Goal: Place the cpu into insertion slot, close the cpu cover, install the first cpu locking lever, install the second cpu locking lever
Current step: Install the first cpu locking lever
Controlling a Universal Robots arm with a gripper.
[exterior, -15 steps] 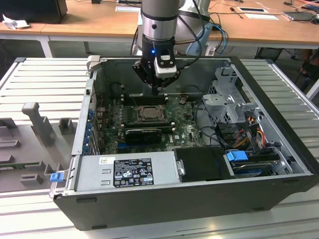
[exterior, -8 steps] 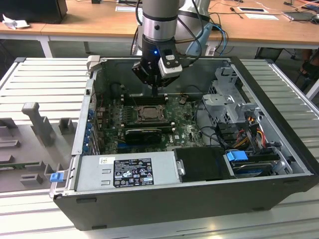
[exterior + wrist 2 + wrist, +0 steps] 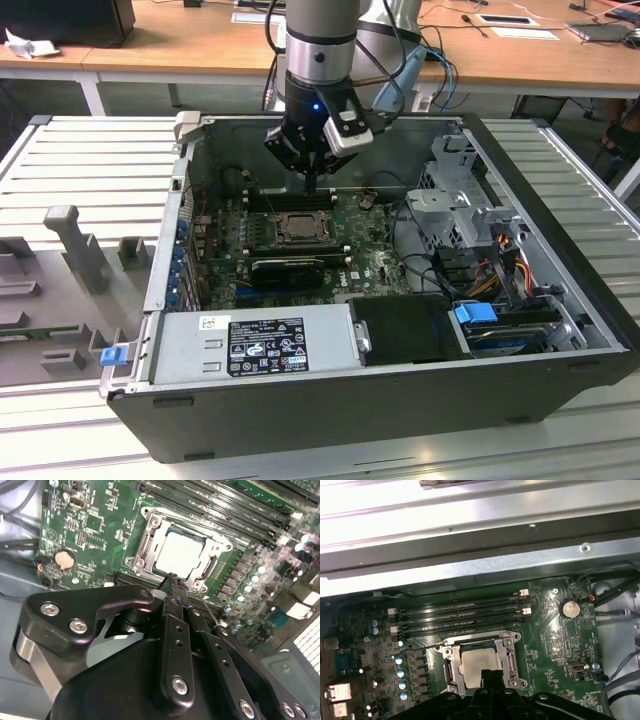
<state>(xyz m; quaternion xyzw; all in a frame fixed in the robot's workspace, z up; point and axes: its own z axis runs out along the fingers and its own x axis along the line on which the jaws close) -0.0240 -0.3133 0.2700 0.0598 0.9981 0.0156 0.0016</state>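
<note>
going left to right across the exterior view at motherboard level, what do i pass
grey upright block → blue card tabs on the case wall → insertion slot → metal drive cage

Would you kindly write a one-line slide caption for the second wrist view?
The hand, fingers together, hovers by the socket, where the chip sits under its cover frame.

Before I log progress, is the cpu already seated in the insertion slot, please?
Yes, the cpu lies flat inside the insertion slot, its pale face showing.
</note>
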